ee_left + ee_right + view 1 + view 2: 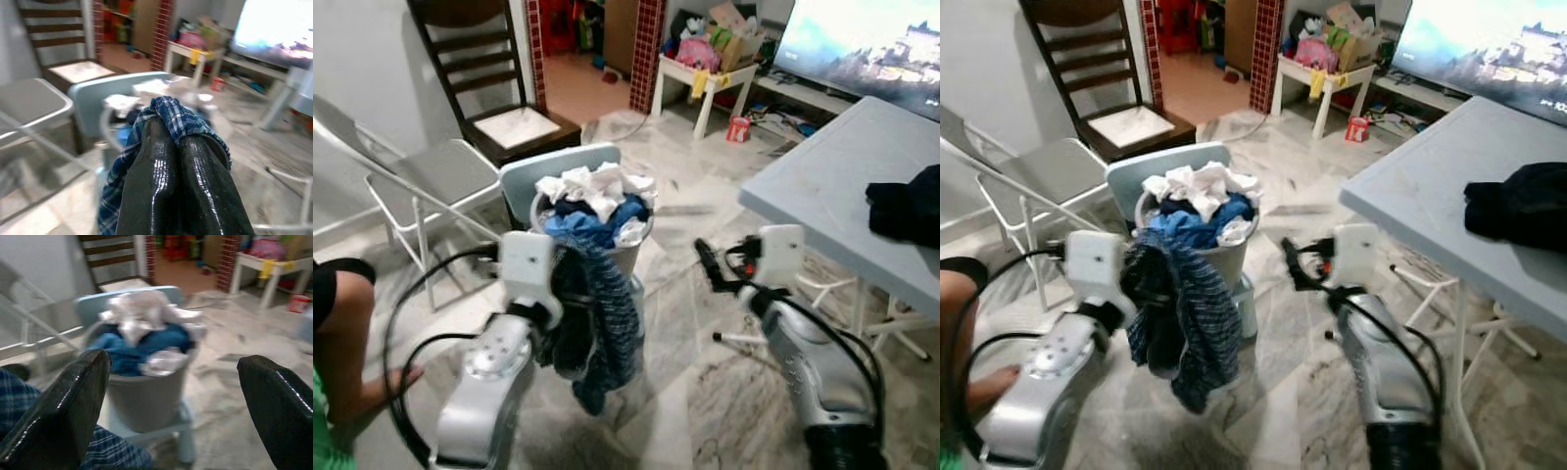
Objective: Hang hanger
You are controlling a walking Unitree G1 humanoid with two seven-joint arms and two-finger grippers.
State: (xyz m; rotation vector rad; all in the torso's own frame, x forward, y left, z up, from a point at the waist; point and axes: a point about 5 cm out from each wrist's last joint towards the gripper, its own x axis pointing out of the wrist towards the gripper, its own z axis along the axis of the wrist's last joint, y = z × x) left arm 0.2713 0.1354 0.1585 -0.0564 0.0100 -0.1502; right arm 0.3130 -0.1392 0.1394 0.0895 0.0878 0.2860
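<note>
My left gripper is shut on a blue plaid garment, which drapes over its fingers and hangs down in front of a grey laundry basket. The basket is heaped with white and blue clothes and rests on a light blue child's chair. My right gripper is open with nothing between its fingers, held to the right of the basket at about rim height. In the right wrist view that gripper faces the basket, with the plaid cloth at one edge.
A grey table with a dark garment on it stands at the right. A folding chair and a wooden chair stand behind the basket. A person crouches at the left edge. Marble floor lies between basket and table.
</note>
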